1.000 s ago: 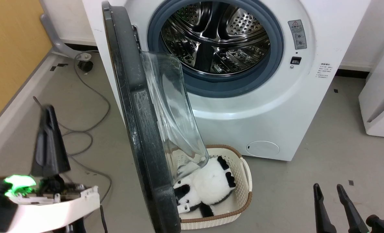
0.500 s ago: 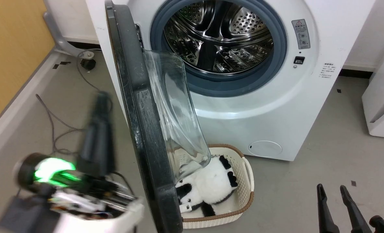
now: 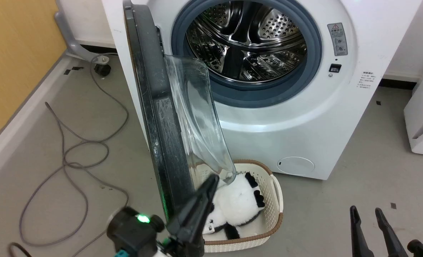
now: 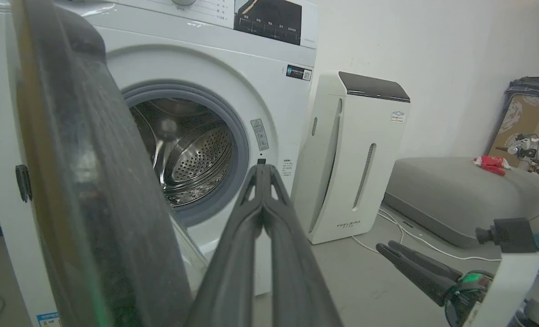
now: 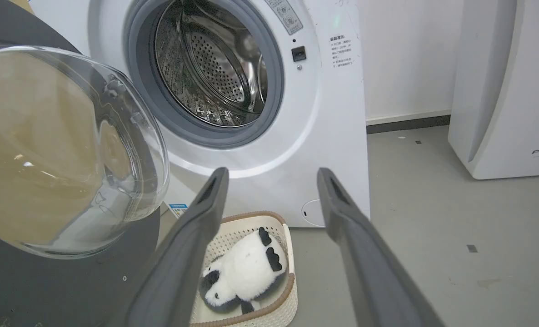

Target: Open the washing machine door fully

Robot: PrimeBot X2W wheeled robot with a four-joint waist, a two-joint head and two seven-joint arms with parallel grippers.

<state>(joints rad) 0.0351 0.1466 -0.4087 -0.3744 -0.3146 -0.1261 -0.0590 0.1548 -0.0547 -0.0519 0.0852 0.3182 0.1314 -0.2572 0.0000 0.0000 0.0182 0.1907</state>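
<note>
Left fingers (image 3: 200,201) pressed together, empty, beside washing machine door (image 3: 151,107); I move them rightward around its dark rim.

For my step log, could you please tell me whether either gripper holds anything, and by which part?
Nothing is held: the left gripper is shut empty, the right gripper open and empty.

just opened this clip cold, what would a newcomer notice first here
The washing machine door grabs the eye first: a big black disc with a bulging glass bowl, standing edge-on at centre left of the head view. Behind it the washing machine shows its shiny steel drum, and on the floor below a white basket holds a black-and-white plush.
</note>
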